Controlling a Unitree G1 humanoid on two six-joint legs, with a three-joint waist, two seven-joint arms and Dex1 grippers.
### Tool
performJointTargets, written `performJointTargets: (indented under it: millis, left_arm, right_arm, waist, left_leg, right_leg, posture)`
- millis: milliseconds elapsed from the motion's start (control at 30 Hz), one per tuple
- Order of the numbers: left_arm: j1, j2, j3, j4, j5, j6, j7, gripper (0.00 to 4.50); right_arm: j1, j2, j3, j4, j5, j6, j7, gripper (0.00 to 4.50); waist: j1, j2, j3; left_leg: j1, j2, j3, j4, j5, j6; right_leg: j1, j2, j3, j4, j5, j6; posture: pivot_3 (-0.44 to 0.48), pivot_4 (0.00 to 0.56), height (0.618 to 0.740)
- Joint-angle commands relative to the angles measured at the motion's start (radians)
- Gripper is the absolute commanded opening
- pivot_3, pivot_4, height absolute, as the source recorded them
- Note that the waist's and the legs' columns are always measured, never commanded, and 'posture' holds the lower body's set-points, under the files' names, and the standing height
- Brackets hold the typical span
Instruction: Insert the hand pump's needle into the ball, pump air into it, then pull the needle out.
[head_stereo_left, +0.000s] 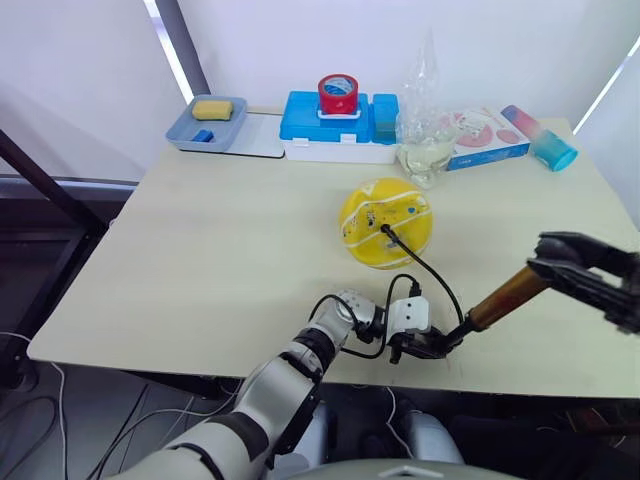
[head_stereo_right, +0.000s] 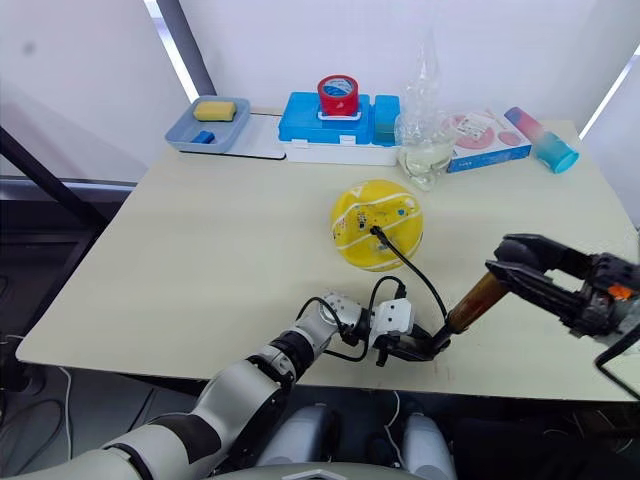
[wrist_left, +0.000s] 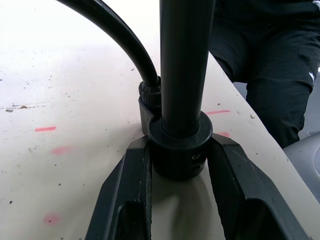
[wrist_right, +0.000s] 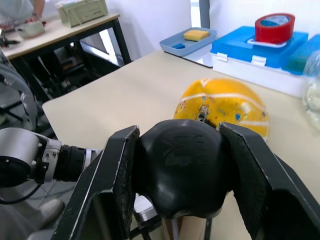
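The yellow ball (head_stereo_left: 385, 222) sits sagging in the middle of the table. The needle (head_stereo_left: 386, 229) is stuck into its top, and a black hose (head_stereo_left: 430, 270) curves from it down to the hand pump (head_stereo_left: 505, 296), a bronze cylinder held upright near the table's front edge. My left gripper (head_stereo_left: 428, 345) is shut on the pump's black base cap (wrist_left: 177, 150). My right gripper (head_stereo_left: 560, 262) is shut on the pump's black handle knob (wrist_right: 180, 167) at the upper end.
Along the back edge stand a grey tray (head_stereo_left: 207, 125) with a sponge, a blue box (head_stereo_left: 335, 122) with a red tape roll, a clear plastic bag (head_stereo_left: 425, 140), a flat carton and a blue-pink tumbler (head_stereo_left: 540, 137).
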Motion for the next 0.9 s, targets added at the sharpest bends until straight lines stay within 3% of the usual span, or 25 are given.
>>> performJointTargets:
  millis: [33, 267, 467, 633, 900]
  left_arm:
    - [-0.003, 0.000, -0.015, 0.016, 0.024, 0.006, 0.012, 1.11]
    - [-0.010, -0.002, -0.022, 0.027, 0.046, 0.003, 0.043, 1.11]
    - [-0.002, 0.000, -0.021, 0.034, 0.052, -0.003, 0.053, 1.11]
    - [0.002, 0.002, -0.027, 0.037, 0.057, -0.007, 0.053, 1.11]
    - [0.002, 0.004, -0.031, 0.040, 0.057, -0.013, 0.048, 1.11]
  right_arm:
    - [0.065, 0.062, 0.171, -0.034, -0.207, -0.068, 0.031, 2.02]
    - [0.118, 0.156, 0.381, 0.022, -0.500, -0.251, 0.090, 2.02]
    - [0.087, 0.171, 0.388, 0.053, -0.542, -0.307, 0.096, 2.02]
    - [0.050, 0.139, 0.286, 0.011, -0.434, -0.277, 0.088, 2.02]
    - [0.008, -0.009, 0.004, -0.005, -0.152, -0.140, 0.060, 2.02]
  waist:
    - [0.000, -0.001, -0.001]
    - [0.000, -0.002, -0.003]
    - [0.001, -0.002, -0.003]
    - [0.001, -0.001, -0.003]
    - [0.001, -0.001, -0.002]
  left_leg:
    - [0.000, 0.000, 0.000, 0.000, 0.000, 0.000]
    - [0.002, 0.000, 0.000, 0.001, 0.000, 0.000]
    - [0.002, -0.001, 0.000, 0.002, 0.000, 0.000]
    - [0.002, -0.001, 0.000, 0.002, 0.000, 0.000]
    - [0.001, -0.001, -0.001, 0.002, 0.000, 0.000]
  right_leg:
    - [0.000, 0.000, 0.000, 0.000, 0.000, 0.000]
    - [0.001, 0.002, 0.000, 0.000, 0.000, 0.000]
    - [0.001, 0.002, 0.000, 0.000, 0.000, 0.000]
    - [0.001, 0.001, -0.001, 0.000, 0.000, 0.000]
    - [0.001, 0.001, -0.001, 0.000, 0.000, 0.000]
  posture:
    - [0.000, 0.150, 0.737]
    - [0.000, 0.150, 0.737]
    - [0.000, 0.150, 0.737]
    - [0.000, 0.150, 0.737]
    - [0.000, 0.150, 0.737]
